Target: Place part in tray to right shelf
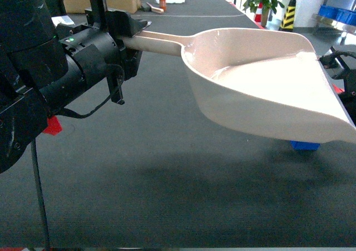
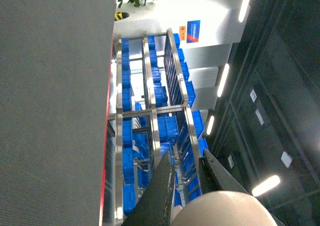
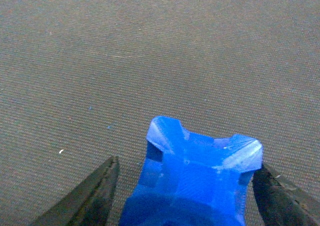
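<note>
Leftmost in the head view, the left claw (image 1: pixel 130 37) is clamped on the long straight handle of the tray (image 1: pixel 267 89), holding the pale beige-pink scoop up in the air above the dark grey carpet (image 1: pixel 167 178), with its open mouth turned to the right and its shadow on the carpet beneath it. Its wrist view shows both dark fingers (image 2: pixel 160 196) closed against the rounded beige handle end, and beyond them a steel-framed rack (image 2: pixel 150 116) filled with blue crates (image 2: pixel 167 128), well apart from the arm. Further right in the head view, only a sliver of the part (image 1: pixel 305 145) shows under the lower lip of the tray; it looks to be down by the carpet, though whether it touches cannot be told. At the far right edge the black right claw (image 1: pixel 345 75) sits partly hidden behind the tray wall. From the right wrist camera, the bright-blue part (image 3: pixel 192 178) with its notched top sits between the two dark fingers; the right finger (image 3: pixel 280 196) seems to touch its side while the left finger (image 3: pixel 92 196) stands just off it, so the claw is spread around the block rather than squeezing it.
</note>
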Available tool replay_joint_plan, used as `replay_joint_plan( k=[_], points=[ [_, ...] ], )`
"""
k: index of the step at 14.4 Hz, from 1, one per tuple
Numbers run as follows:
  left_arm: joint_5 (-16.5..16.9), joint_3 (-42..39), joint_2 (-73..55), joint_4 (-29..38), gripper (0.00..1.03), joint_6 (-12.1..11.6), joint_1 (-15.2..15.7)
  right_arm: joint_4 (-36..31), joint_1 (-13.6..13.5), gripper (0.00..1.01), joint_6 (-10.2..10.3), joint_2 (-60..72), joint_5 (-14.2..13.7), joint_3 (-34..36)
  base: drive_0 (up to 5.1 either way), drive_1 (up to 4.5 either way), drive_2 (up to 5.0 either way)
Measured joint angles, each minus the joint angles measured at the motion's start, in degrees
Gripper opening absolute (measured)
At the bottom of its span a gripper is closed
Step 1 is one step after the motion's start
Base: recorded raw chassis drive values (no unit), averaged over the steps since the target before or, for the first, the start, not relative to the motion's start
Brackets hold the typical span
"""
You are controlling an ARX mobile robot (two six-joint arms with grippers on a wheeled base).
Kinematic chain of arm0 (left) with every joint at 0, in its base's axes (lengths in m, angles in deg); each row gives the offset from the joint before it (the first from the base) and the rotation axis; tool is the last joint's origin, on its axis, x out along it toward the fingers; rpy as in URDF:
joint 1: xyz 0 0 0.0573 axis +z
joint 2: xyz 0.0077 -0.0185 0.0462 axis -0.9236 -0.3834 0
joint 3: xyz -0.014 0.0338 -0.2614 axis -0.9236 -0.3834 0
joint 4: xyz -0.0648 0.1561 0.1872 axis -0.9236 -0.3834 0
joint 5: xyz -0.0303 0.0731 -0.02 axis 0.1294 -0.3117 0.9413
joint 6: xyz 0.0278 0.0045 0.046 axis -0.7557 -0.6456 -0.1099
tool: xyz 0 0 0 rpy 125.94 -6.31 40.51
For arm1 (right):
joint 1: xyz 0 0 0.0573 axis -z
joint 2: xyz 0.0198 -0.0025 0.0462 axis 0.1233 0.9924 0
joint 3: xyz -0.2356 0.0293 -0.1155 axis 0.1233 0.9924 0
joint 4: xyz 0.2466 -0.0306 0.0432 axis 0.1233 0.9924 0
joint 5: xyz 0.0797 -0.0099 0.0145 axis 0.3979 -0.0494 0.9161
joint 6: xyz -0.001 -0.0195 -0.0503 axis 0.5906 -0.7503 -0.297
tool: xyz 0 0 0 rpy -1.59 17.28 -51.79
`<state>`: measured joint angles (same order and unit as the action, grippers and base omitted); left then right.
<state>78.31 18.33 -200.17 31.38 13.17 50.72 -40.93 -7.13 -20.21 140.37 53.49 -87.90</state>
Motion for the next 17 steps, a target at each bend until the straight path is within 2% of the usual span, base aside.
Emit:
replay_joint_plan(
  k=[2,3,6,7,9,10,11,13,14,15,16,17],
  points=[
    [-0.04,0.02,0.0,0.04,0.12,0.07,0.02,-4.0,0.74,0.56,1.33,-1.95,-0.66,3.91,0.0,0.0,0.0],
    [-0.04,0.0,0.0,0.02,0.12,0.17,0.0,-5.53,1.75,0.49,1.42,-3.91,-1.03,6.6,0.0,0.0,0.0],
    [0.02,0.02,0.0,0.0,0.12,0.22,0.02,-4.37,7.52,0.47,1.42,-20.0,-0.37,18.16,0.0,0.0,0.0],
    [-0.02,0.02,0.02,0.0,0.12,0.22,0.0,-2.75,8.24,0.47,1.51,-26.27,0.76,20.04,0.0,0.0,0.0],
    [0.0,0.02,0.0,0.02,0.12,0.22,0.0,-0.52,7.04,0.47,2.45,-38.16,3.69,19.91,0.0,0.0,0.0],
    [0.13,0.02,0.0,0.02,0.12,0.24,-0.04,-0.61,5.16,0.47,3.69,-43.32,4.66,18.86,0.0,0.0,0.0],
    [0.13,0.02,0.02,-0.02,0.12,0.24,-0.04,-1.86,1.11,0.47,6.32,-49.42,5.22,16.92,0.0,0.0,0.0],
    [-0.13,0.02,0.0,0.02,0.12,0.24,0.09,-4.59,-6.75,0.47,11.69,-49.75,3.1,14.88,0.0,0.0,0.0],
    [-0.02,0.02,0.0,0.02,0.12,0.22,0.0,-5.99,-16.24,0.47,16.98,-41.51,-3.78,14.8,0.0,0.0,0.0],
    [0.11,0.02,0.0,-0.02,0.12,0.24,-0.09,-7.58,-21.46,0.47,19.34,-32.35,-7.74,15.02,0.0,0.0,0.0],
    [0.13,0.0,0.0,0.0,0.12,0.26,0.0,-10.08,-22.53,0.47,19.78,-29.31,-9.4,15.02,0.0,0.0,0.0],
    [-0.24,0.02,0.0,0.02,0.12,0.28,0.11,-13.49,-22.58,0.59,18.75,-27.41,-12.55,15.21,0.0,0.0,0.0]
  ],
)
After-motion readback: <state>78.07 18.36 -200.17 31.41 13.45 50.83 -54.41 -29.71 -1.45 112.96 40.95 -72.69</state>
